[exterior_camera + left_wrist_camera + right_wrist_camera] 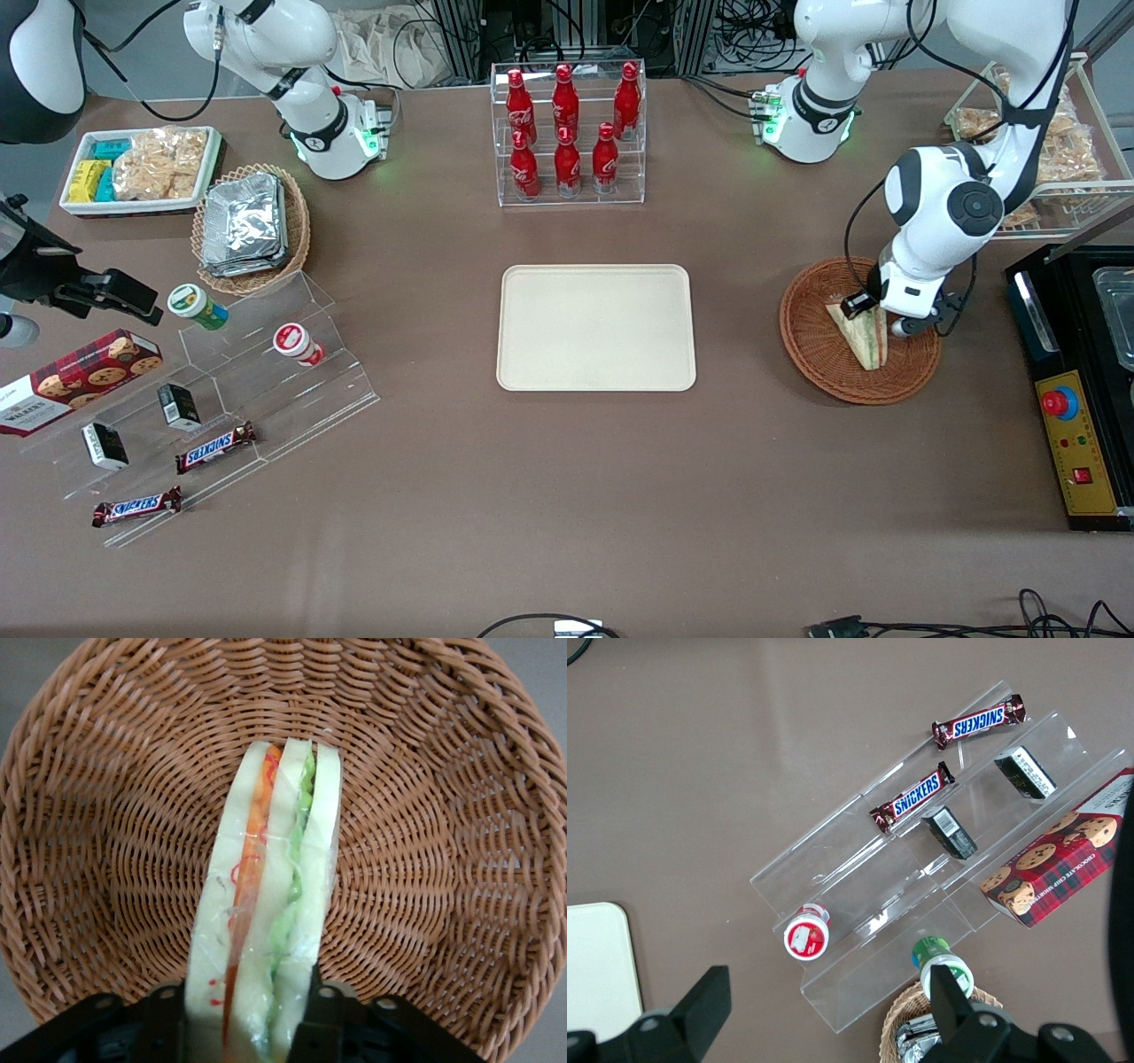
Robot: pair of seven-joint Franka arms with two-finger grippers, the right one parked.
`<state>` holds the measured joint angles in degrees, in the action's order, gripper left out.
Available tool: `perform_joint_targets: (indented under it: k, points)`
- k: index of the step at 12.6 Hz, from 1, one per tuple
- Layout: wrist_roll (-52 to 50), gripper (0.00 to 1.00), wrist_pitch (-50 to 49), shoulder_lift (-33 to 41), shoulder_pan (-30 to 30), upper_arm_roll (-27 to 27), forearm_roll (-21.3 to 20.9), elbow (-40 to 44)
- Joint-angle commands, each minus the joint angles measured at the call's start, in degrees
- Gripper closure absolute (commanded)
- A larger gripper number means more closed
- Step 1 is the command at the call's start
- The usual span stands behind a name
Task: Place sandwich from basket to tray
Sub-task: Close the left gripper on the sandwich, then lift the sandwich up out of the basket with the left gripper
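Note:
The sandwich (866, 341) (275, 895), a clear-wrapped wedge of white bread with orange and green filling, stands on edge in the round reddish-brown wicker basket (811, 350) (106, 859). My gripper (877, 316) (244, 1028) is down inside the basket, closing on the sandwich's wide end, with one black finger beside each bread face. The sandwich's point reaches toward the front camera. The cream-beige tray (595, 328) (598, 966) lies flat at the table's middle with nothing on it, well away from the basket toward the parked arm's end.
A clear rack of red bottles (567, 133) stands farther from the camera than the tray. A black control box (1076, 425) and a wire shelf of bagged snacks (1054, 151) flank the basket. An acrylic stand (221, 390) with snacks sits toward the parked arm's end.

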<state>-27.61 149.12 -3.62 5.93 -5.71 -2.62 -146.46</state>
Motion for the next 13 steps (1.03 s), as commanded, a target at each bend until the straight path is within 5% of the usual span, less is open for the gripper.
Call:
perform_joint_targets:
  k: [1, 4, 6, 9, 13]
  points:
    - [-0.2, 1.0, -2.2, 3.4, 0.0, 0.2, -0.9, 0.1]
    - [0.4, 1.0, -17.1, 12.5, -0.5, 0.0, -1.0, 4.6]
    - [0.3, 1.0, -34.2, 15.0, -0.7, -0.4, -1.1, 15.2]
    - [3.3, 1.0, -57.7, 11.0, -1.6, -0.4, 0.0, 37.4]
    - [1.9, 1.0, -73.6, 0.6, -2.9, -5.6, 2.7, 61.8]
